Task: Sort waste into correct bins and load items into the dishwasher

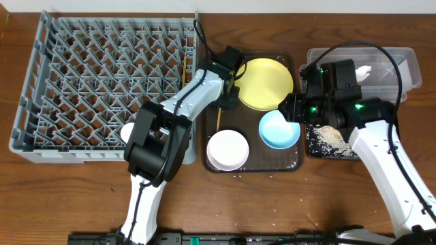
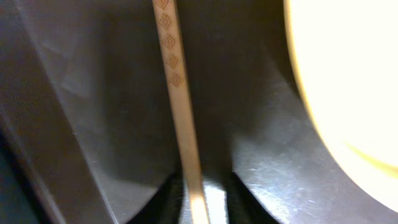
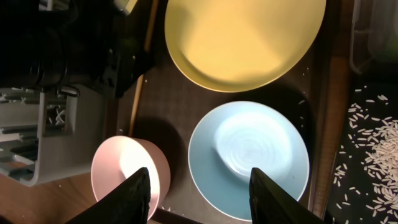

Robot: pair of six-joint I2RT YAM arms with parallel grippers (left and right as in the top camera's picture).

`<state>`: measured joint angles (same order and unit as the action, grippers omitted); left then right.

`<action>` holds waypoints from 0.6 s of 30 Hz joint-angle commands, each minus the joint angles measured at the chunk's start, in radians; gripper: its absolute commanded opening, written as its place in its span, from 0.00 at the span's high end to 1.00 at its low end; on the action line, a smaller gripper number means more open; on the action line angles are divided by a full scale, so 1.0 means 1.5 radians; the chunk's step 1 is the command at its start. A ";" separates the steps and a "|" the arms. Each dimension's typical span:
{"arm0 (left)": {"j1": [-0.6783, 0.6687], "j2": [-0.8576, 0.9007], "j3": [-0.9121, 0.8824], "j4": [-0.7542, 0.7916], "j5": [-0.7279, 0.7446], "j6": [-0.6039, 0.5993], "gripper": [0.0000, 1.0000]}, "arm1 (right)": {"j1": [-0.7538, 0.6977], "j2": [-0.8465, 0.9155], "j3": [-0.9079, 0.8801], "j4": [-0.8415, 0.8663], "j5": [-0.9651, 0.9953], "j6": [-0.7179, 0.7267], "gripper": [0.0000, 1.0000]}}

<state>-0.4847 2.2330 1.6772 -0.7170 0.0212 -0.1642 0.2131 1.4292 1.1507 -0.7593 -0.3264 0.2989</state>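
Only the left wrist view shows us the left gripper closely flanking the chopstick by the serving tray's left edge; a pinch we cannot confirm. The right gripper hangs spread above the blue bowl.

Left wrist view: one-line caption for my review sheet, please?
Jaws sit either side of a wooden chopstick on the dark tray, with the yellow plate at right.

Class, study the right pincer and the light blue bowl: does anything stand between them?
Nothing visible does. The right pincer hangs open above the light blue bowl, with only clear space between them. The yellow plate and the white bowl lie off to the sides.
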 commanded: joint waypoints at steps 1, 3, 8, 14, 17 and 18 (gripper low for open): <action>0.003 0.031 -0.002 -0.005 0.009 -0.009 0.90 | -0.002 -0.001 -0.002 0.000 -0.008 -0.010 0.51; 0.003 0.027 -0.001 -0.006 0.009 -0.010 0.92 | -0.002 -0.001 -0.002 0.000 -0.008 -0.010 0.51; 0.004 0.002 0.009 -0.018 0.009 -0.011 0.92 | -0.002 -0.001 -0.002 0.000 -0.008 -0.010 0.51; 0.014 -0.089 0.011 -0.020 0.008 -0.011 0.92 | -0.002 -0.001 -0.002 0.000 -0.008 -0.010 0.51; 0.026 -0.144 0.011 -0.024 0.008 -0.011 0.92 | -0.002 -0.001 -0.002 -0.001 -0.008 -0.010 0.51; 0.032 -0.164 0.011 -0.026 0.008 -0.011 0.92 | -0.002 -0.001 -0.002 -0.001 -0.008 -0.010 0.51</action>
<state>-0.4637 2.1178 1.6810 -0.7517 0.0280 -0.1688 0.2127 1.4292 1.1507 -0.7593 -0.3264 0.2989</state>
